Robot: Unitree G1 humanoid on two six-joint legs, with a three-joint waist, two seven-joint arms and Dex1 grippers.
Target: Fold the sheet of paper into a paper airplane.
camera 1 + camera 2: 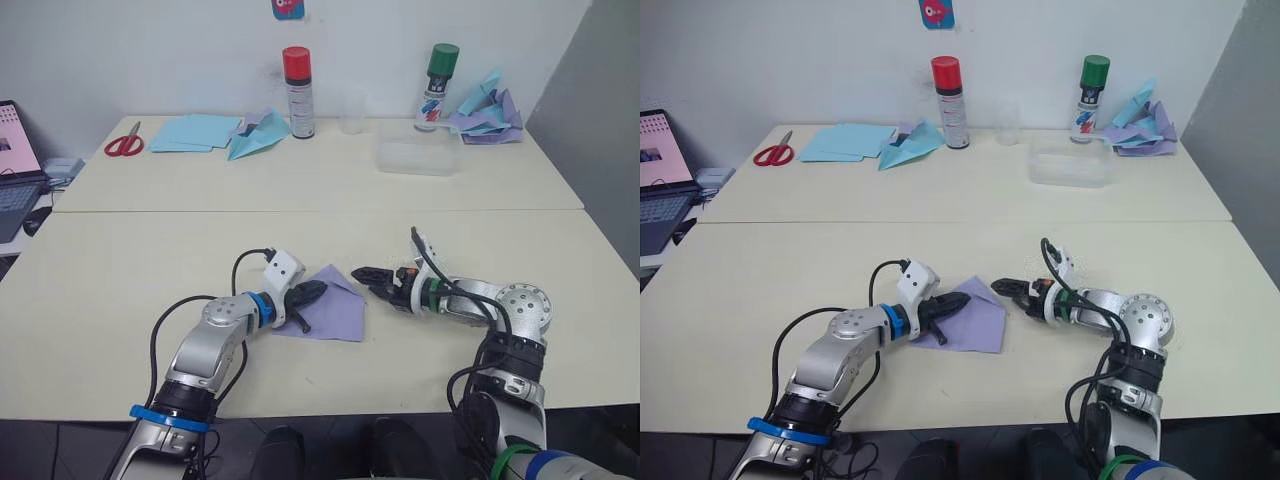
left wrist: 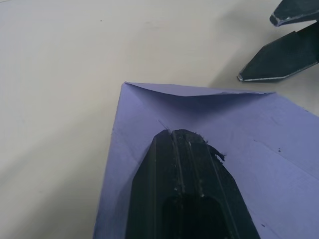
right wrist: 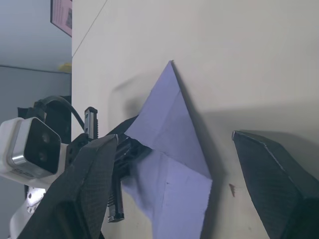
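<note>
The sheet of paper is pale lavender and lies on the near table between my two arms, with one corner folded over into a raised flap. My left gripper is shut, and its closed fingers rest flat on top of the sheet, just short of the fold. My right gripper hovers open just right of the sheet's far corner, pointing at it, and its fingers are clear of the paper.
On the far table are red scissors, light blue sheets, a light blue paper plane, two spray cans, a clear plastic box and a crumpled paper heap. A laptop stands at the far left.
</note>
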